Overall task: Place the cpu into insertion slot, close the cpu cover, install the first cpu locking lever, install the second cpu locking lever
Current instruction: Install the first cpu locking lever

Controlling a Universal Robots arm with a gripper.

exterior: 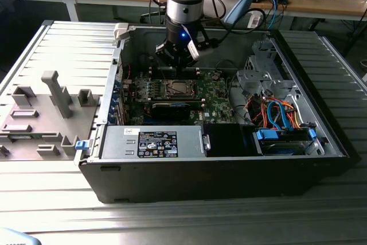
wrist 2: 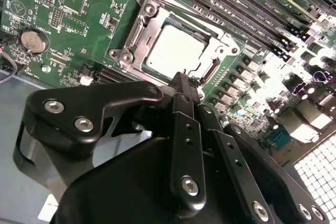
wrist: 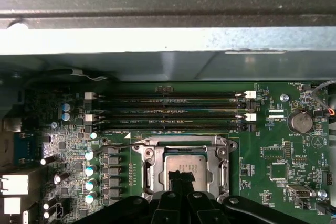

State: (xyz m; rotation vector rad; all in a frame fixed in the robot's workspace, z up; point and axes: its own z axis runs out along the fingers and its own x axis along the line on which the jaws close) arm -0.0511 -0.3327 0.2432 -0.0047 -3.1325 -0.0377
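Observation:
The cpu lies flat in the insertion slot on the green motherboard, its silvery top showing through the square window of the cpu cover, which lies down around it. My gripper hangs just above one edge of the socket, its black fingers pressed together with nothing between them. One thin wire locking lever runs along the socket's side by the memory slots, and a second one bends close to my fingertips. In the first wrist view the gripper partly covers the cpu.
The board sits deep inside an open computer case on a ribbed metal table. Long black memory slots run beside the socket. A power supply and a drive bay with orange and blue cables fill the near side. A grey fixture tray lies outside.

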